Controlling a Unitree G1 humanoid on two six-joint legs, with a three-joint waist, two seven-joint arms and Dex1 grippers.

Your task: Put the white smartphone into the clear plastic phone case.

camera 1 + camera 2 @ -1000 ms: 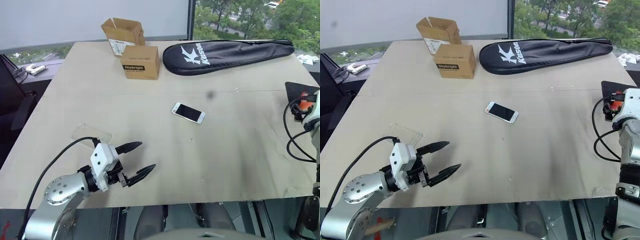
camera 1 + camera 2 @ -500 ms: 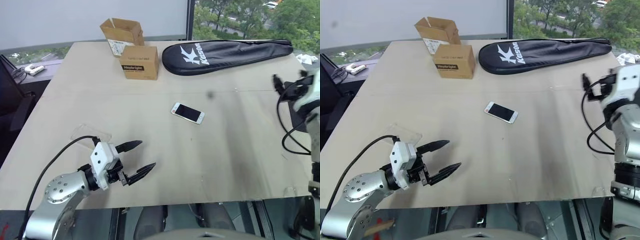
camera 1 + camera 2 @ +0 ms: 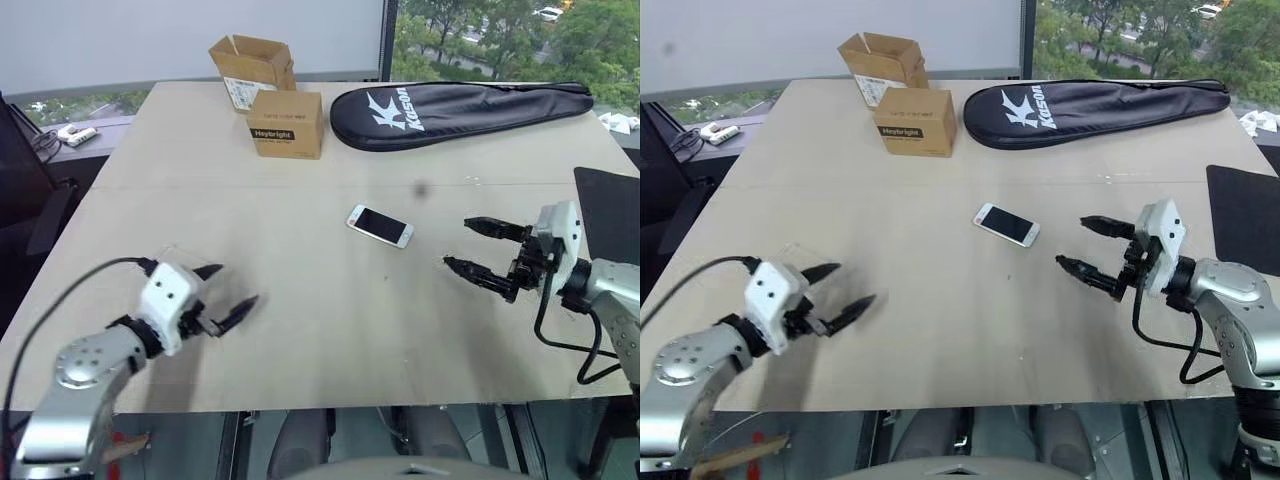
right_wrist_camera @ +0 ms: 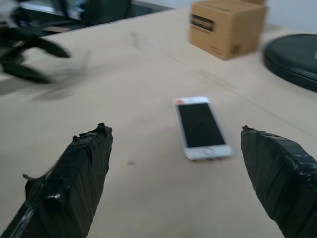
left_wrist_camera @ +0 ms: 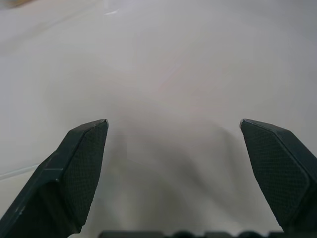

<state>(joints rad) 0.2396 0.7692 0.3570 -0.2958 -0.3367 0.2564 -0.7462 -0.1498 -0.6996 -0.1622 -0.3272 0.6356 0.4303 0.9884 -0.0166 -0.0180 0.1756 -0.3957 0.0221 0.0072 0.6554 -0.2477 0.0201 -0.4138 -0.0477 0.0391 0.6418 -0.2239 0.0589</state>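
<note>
Smartphone (image 3: 379, 225) and case were both unpicked when we looked, so we judged the task to be at its opening step: reaching for the phone.

Nearest to us on the left, our left gripper (image 3: 222, 295) hovered low over the table (image 3: 300, 330) with its two black fingers spread wide and nothing between them. The clear plastic phone case (image 3: 172, 257) could barely be made out as a faint glossy outline just beyond that gripper, partly hidden by the wrist; we could not tell whether the fingers touched it.

On the right, a little farther out, our right gripper (image 3: 480, 248) pointed leftward toward the phone, fingers wide apart and empty, near the phone but clearly short of it.

Near the middle of the table lay the white smartphone, flat and screen up, alone on bare board. Its long axis ran diagonally, from far-left to near-right; in the right wrist view (image 4: 200, 127) the home-button end lay nearer the right gripper. Phone and case were well apart.

We judged the next move called for the right gripper to close on the phone across its narrow width, and then to carry it leftward to the case.

At the far edge sat two cardboard boxes (image 3: 285, 124) and a black racket bag (image 3: 460, 100).
</note>
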